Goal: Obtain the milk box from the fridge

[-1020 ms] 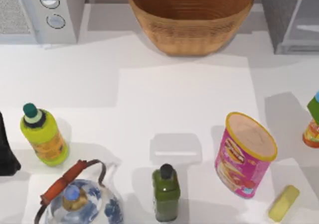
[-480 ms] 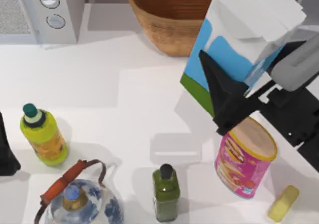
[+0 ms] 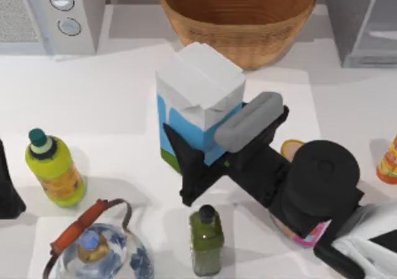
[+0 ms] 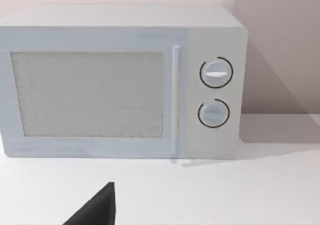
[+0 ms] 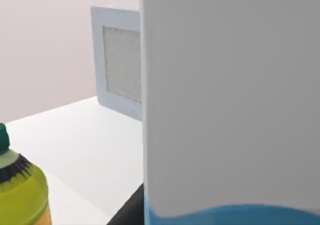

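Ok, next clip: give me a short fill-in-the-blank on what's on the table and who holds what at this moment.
1. The milk box is gripped by the ____ gripper.
2. Behind the milk box, at the table's far edge, stands a woven ____.
3. The appliance at the far left, the microwave, has ____ round knobs.
4. The cap on the yellow bottle is ____.

Missing words: right; basket; two; green

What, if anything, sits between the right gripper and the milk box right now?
Nothing visible does. In the top view the right gripper is closed on the milk box at table centre, in front of the basket. The left gripper sits at the left edge.
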Controlling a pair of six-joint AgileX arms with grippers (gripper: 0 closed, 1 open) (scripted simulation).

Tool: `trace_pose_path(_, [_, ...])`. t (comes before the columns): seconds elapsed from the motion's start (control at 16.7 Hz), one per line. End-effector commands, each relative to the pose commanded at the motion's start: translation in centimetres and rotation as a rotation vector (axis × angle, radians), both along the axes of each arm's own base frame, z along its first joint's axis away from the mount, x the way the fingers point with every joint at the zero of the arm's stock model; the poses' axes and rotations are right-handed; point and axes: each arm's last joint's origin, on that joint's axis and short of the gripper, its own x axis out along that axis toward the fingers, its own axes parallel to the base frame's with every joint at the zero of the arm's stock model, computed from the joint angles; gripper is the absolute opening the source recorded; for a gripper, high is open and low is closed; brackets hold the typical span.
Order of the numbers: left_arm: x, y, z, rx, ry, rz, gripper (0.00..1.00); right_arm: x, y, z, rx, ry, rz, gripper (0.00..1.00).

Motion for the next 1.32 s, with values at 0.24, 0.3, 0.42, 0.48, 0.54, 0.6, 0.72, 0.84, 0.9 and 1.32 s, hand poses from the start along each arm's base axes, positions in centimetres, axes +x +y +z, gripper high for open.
trace_pose_path(0.24, [0.0,0.0,0.0,0.000,0.000,0.000,1.00,0.2,0.2,-1.5,-0.034,0.022,-0.012,0.00])
trace_pose_path(0.3, [0.0,0.0,0.0,0.000,0.000,0.000,1.00,0.2,0.2,-1.5,-0.034,0.022,-0.012,0.00])
trace_pose_path(0.42, [0.0,0.0,0.0,0.000,0.000,0.000,1.00,0.3,0.1,-1.3,-0.029,0.020,-0.014,0.00])
trace_pose_path(0.48, [0.0,0.0,0.0,0.000,0.000,0.000,1.00,0.3,0.2,-1.3,-0.027,0.020,-0.013,0.00])
trace_pose_path(0.54, [0.0,0.0,0.0,0.000,0.000,0.000,1.00,0.2,0.6,-1.1,-0.018,0.019,-0.007,0.00])
trace_pose_path(0.6, [0.0,0.0,0.0,0.000,0.000,0.000,1.00,0.3,1.2,-0.7,-0.003,0.016,0.001,0.00])
trace_pose_path(0.72, [0.0,0.0,0.0,0.000,0.000,0.000,1.00,0.8,2.7,1.0,0.047,-0.005,0.010,0.00])
trace_pose_path(0.84, [0.0,0.0,0.0,0.000,0.000,0.000,1.00,1.8,4.0,3.4,0.108,-0.039,0.006,0.00])
trace_pose_path(0.9, [0.0,0.0,0.0,0.000,0.000,0.000,1.00,2.3,4.4,4.2,0.128,-0.050,0.000,0.00])
trace_pose_path(1.32, [0.0,0.0,0.0,0.000,0.000,0.000,1.00,4.0,5.7,2.4,0.106,-0.048,-0.015,0.00])
